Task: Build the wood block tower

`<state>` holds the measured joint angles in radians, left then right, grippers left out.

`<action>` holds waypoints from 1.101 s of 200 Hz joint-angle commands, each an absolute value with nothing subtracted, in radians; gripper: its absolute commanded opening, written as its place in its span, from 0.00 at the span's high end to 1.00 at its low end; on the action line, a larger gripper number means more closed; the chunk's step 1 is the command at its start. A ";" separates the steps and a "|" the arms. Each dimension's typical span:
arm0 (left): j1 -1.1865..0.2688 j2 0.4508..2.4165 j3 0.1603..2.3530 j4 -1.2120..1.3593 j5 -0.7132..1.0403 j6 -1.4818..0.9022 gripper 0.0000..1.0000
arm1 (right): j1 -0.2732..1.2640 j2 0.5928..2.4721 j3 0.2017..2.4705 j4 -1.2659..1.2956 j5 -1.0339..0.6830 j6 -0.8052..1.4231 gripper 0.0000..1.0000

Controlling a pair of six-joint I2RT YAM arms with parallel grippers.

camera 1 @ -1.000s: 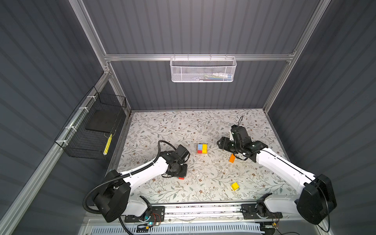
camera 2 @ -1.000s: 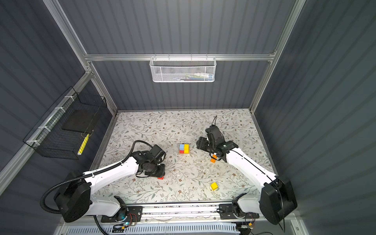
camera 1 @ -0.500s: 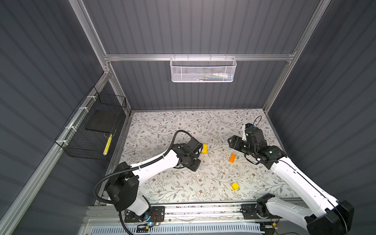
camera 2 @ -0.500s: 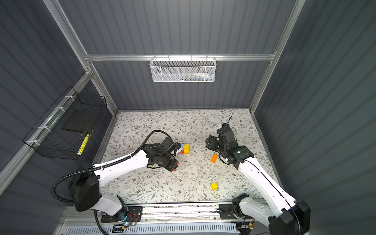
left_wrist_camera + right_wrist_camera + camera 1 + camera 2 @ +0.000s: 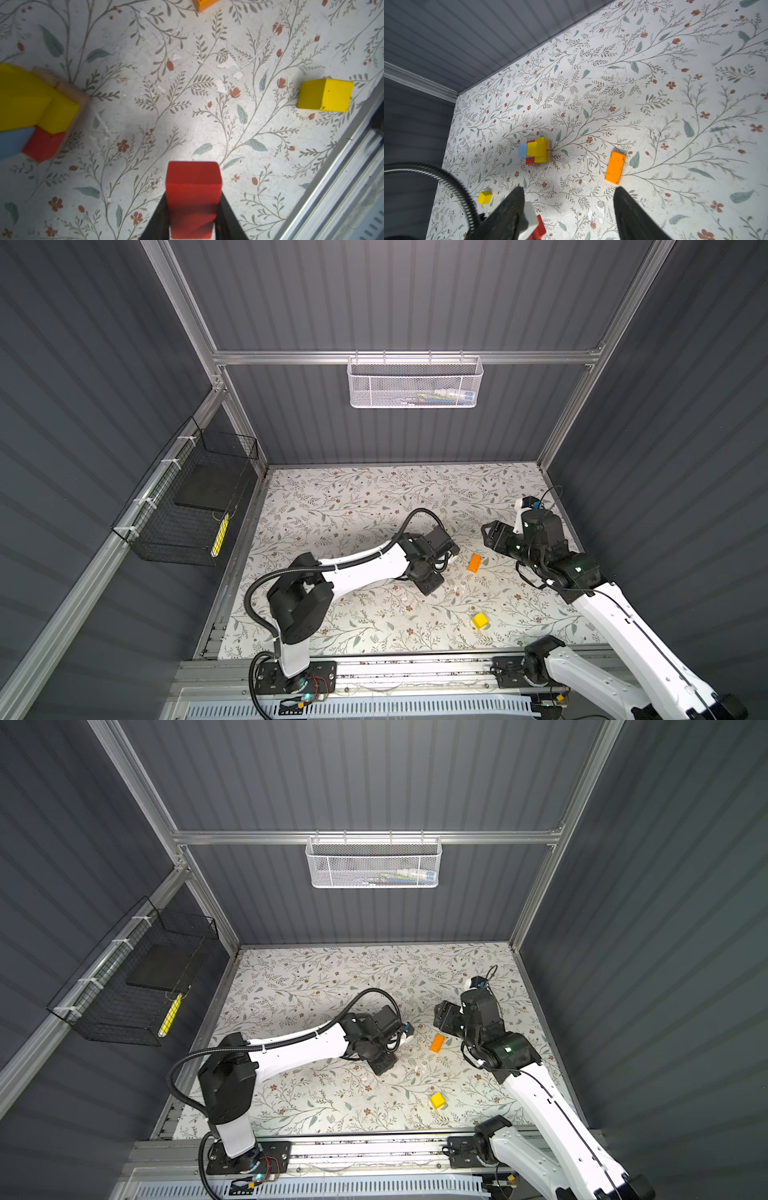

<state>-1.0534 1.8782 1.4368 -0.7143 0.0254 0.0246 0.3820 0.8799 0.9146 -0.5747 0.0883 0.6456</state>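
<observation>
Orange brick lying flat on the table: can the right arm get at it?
Probably yes. The orange brick lies alone with bare table around it, just ahead of the right arm's fingers, which are open and empty. The left arm is beside it, not over it.

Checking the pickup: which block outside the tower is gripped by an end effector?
The red block, clamped in the left end effector; the orange brick and the yellow cube lie free on the table.

Around my bench, off the job
In both top views a white mesh basket (image 5: 413,382) hangs from the aluminium rail (image 5: 291,357) at upper centre. At left, a black wire basket (image 5: 187,506) holds a dark slab (image 5: 205,487). The flowered tabletop (image 5: 332,497) fills the lower centre.
</observation>
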 commanded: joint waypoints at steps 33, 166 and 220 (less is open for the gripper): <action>-1.079 2.035 1.603 -0.791 0.054 0.156 0.91 | 0.364 0.820 0.884 -0.630 0.120 0.624 0.30; -1.114 2.227 1.760 -0.893 0.036 0.221 0.65 | 0.337 0.793 0.857 -0.630 0.110 0.628 0.27; -1.118 2.194 1.764 -0.879 0.020 0.211 0.26 | 0.336 0.797 0.859 -0.629 0.105 0.629 0.25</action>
